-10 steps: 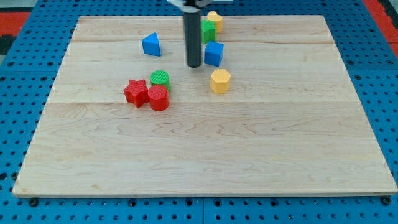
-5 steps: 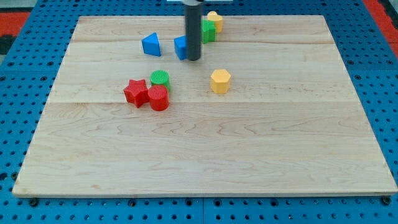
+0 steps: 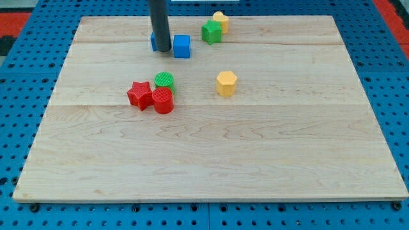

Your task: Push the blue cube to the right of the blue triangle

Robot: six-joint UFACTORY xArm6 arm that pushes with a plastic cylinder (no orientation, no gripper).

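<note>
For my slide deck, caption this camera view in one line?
My tip between blue triangle and blue cube, cube right of triangle.

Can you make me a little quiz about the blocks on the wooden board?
1. True or false: the blue cube lies to the view's right of my tip.
2. Which block touches the red star? A) the yellow hexagon B) the red cylinder C) the green cube
3. Fill in: the rod hides most of the blue ____.

Key: 1. True. 2. B. 3. triangle; only a sliver of it shows at the rod's left edge.
</note>
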